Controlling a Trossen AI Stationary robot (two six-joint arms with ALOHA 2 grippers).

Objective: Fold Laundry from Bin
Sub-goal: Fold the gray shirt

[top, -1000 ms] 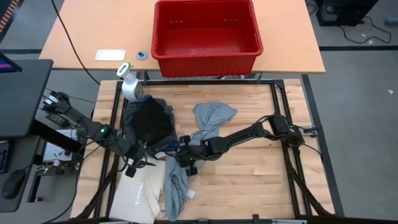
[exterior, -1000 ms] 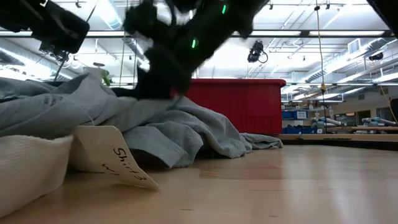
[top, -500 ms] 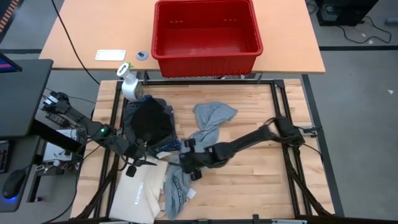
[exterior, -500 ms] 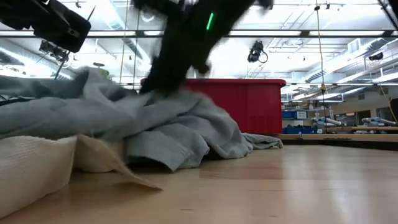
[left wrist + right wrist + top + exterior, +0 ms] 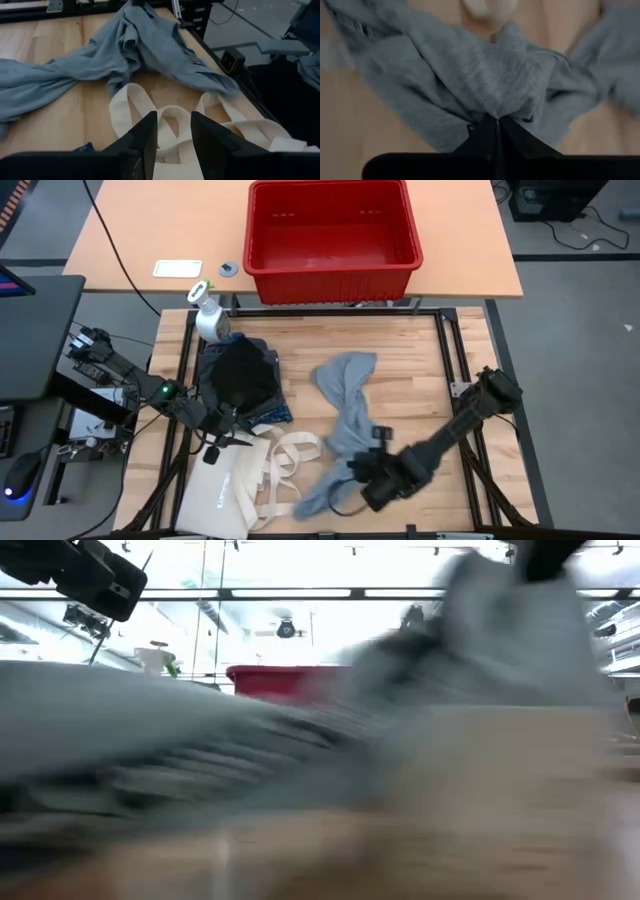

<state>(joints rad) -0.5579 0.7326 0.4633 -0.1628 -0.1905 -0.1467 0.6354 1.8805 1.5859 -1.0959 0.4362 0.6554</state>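
The red bin (image 5: 330, 230) stands on the far table. A black piece (image 5: 240, 375) lies heaped on a blue plaid piece (image 5: 268, 414) at the table's left. A long grey garment (image 5: 345, 395) runs from mid-table to the near edge, with my right gripper (image 5: 360, 474) shut on it there. My left gripper (image 5: 173, 134) hangs part open well above the cream tote bag's far end, with nothing between its fingers. My right gripper pinches a bunched fold (image 5: 509, 106) of the grey garment between its two shut fingers, along the garment's near part. The fingers slant down from above. The cloth humps up at the fingers; the far end (image 5: 350, 368) lies on the table.
A white spray bottle (image 5: 208, 315) stands at the table's far left corner, beside the pile. The tote's looped handles (image 5: 287, 455) lie bare on the wood. Bare wood shows on the table's right half (image 5: 420, 380). Black frame rails (image 5: 452, 350) border the table.
My right gripper has shut on the grey garment and swung up and toward the table's right and near edge. The garment's near part has been dragged off the tote bag, baring its handles, while its far end has stayed mid-table.
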